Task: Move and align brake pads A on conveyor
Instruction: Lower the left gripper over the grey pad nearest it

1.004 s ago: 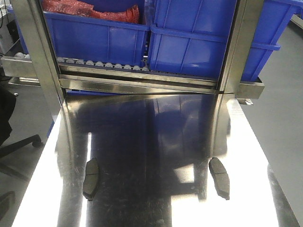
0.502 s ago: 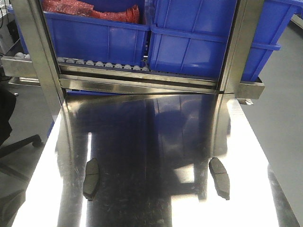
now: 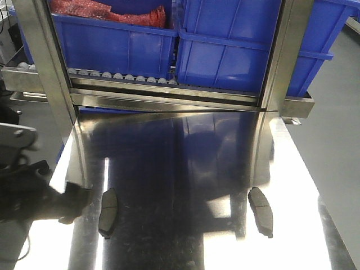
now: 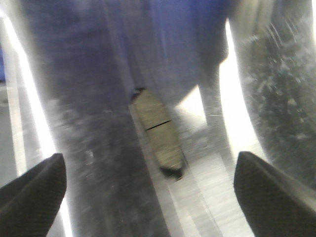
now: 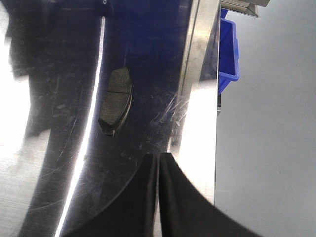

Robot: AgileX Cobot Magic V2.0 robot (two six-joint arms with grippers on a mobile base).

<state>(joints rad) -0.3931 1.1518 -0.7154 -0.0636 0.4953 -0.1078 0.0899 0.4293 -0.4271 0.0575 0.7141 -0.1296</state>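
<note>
Two brake pads A lie on the shiny steel table point(image 3: 185, 163): one at the near left point(image 3: 108, 212), one at the near right point(image 3: 261, 211). My left gripper point(image 3: 76, 201) comes in blurred from the left edge, just left of the left pad. In the left wrist view that pad point(image 4: 158, 134) lies ahead, between and beyond the wide-open fingers of this gripper point(image 4: 153, 197), apart from them. My right gripper point(image 5: 159, 158) is shut on nothing, with the right pad point(image 5: 117, 98) ahead and to its left. The conveyor is behind the table.
Two blue bins point(image 3: 112, 45) point(image 3: 242, 53) stand on a roller track point(image 3: 124, 77) behind the table, between steel posts point(image 3: 45, 73) point(image 3: 287, 56). The left bin holds red bags point(image 3: 107, 12). Grey floor point(image 5: 266, 123) drops off past the table's right edge.
My left arm has swung into the front view from the left edge, reaching close to the left pad. Both pads lie where they were.
</note>
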